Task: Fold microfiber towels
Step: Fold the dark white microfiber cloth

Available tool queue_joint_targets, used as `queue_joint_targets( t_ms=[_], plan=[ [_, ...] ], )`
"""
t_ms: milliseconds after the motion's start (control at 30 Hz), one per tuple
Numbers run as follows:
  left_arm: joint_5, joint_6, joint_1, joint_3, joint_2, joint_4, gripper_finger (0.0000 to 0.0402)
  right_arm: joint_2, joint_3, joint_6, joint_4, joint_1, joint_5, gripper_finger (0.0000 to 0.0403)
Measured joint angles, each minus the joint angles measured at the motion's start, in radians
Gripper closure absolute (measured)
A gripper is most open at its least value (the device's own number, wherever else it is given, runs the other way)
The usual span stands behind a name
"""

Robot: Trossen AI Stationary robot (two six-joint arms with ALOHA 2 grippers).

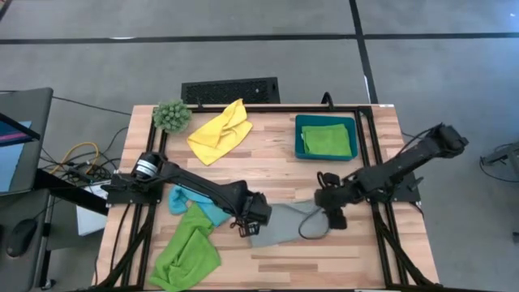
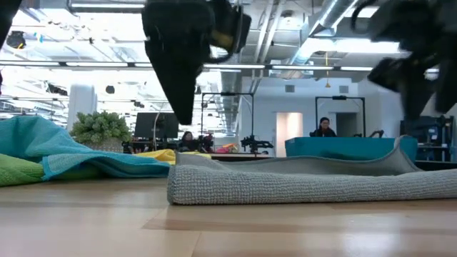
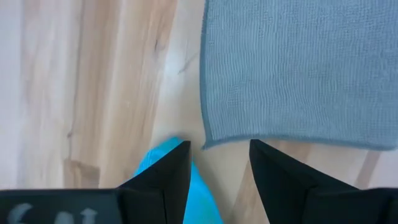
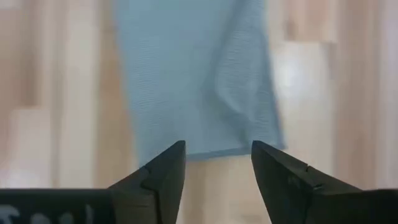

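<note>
Grey microfiber towel [image 1: 284, 225] lies flat between my left gripper [image 3: 217, 163] and right gripper [image 4: 219, 163], both partly open and empty; I'd pinch matching corners evenly before folding.

A grey towel [image 1: 284, 225] lies flat at the table's front centre. Light blue [image 1: 195, 204] and lime green [image 1: 186, 256] towels lie crumpled beside it — yellow [image 1: 219, 132] farther back, another green one [image 1: 328, 139] folded in a teal tray.

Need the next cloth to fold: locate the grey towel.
In the high view the grey towel lies flat near the table's front middle, between the open left gripper and open right gripper, just right of the light blue towel.
</note>
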Motion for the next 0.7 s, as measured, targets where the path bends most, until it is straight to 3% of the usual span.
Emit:
queue_joint_targets(
  t_ms=[200, 400, 500, 700],
  plan=[
    [-0.039, -0.11, -0.049, 0.065, 0.0, -0.084, 0.0244, -0.028, 0.021, -0.025, 0.046, 0.208, 0.065, 0.0198],
    [-0.055, -0.226, -0.1, 0.084, 0.0, -0.089, 0.0244, 0.057, 0.021, 0.045, 0.086, 0.392, 0.249, 0.0198],
    [-0.055, -0.253, -0.122, 0.084, 0.0, -0.09, 0.0244, 0.114, 0.021, 0.101, 0.087, 0.431, 0.31, 0.0198],
    [-0.056, -0.272, -0.149, 0.084, 0.0, -0.09, 0.0244, 0.262, 0.021, 0.113, 0.148, 0.438, 0.317, 0.0198]
  ],
)
